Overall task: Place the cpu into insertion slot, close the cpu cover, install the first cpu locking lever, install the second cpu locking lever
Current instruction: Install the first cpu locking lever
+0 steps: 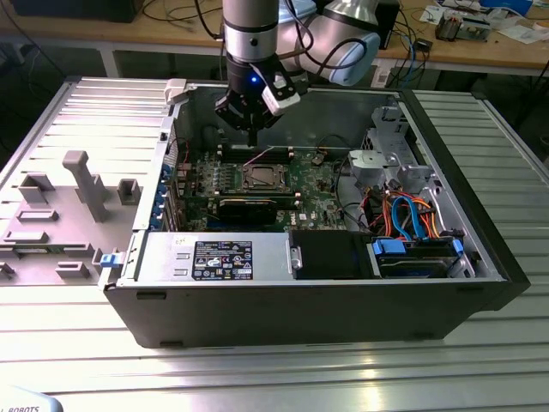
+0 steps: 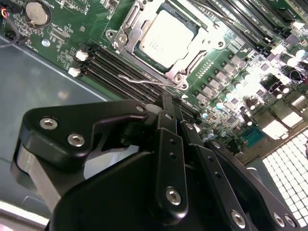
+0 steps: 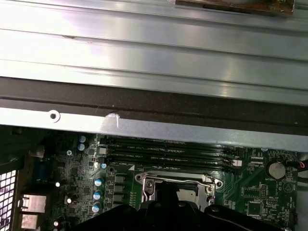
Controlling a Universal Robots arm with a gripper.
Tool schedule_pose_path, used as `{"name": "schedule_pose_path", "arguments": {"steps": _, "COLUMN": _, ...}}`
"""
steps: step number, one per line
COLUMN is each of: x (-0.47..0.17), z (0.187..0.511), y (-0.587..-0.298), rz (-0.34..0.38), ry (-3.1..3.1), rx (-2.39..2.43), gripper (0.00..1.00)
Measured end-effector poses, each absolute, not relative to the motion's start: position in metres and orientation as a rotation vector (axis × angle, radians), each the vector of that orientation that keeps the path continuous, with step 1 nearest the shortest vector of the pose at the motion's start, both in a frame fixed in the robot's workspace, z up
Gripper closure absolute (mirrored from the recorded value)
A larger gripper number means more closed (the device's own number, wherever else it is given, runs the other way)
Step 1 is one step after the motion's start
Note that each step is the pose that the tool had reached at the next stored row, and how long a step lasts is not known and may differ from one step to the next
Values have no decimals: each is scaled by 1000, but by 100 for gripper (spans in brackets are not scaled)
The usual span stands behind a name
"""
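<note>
The cpu (image 2: pixel 166 36), a dull silver square, lies in the insertion slot (image 2: pixel 126 30) on the green board. The cpu cover (image 2: pixel 192 60) lies flat around it as a silver frame. A thin wire lever (image 2: pixel 144 80) slants out from the slot's corner over the memory slots, its curled end free. My gripper (image 2: pixel 169 98) hangs a little above the board beside that lever, fingers together and holding nothing. In the exterior view the gripper (image 1: pixel 251 137) stands just behind the slot (image 1: pixel 260 178). In the first wrist view the slot (image 3: pixel 178 183) shows past the black fingers.
Long black memory slots (image 2: pixel 108 72) lie between gripper and socket. A black expansion card (image 1: pixel 247 209) sits in front of the socket. The case wall (image 3: pixel 154 103) rises close behind the gripper. Drive cage and coloured cables (image 1: pixel 412 219) fill the exterior view's right.
</note>
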State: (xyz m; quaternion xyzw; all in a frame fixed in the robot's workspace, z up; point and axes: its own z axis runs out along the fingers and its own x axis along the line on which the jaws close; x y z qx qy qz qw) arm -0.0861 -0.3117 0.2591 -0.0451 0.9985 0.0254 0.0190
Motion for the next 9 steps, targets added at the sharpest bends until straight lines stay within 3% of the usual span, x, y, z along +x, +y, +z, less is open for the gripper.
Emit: {"name": "schedule_pose_path", "arguments": {"steps": 9, "x": -86, "z": 258, "y": -312, "rz": 79, "ry": 3098, "rx": -136, "gripper": 89}}
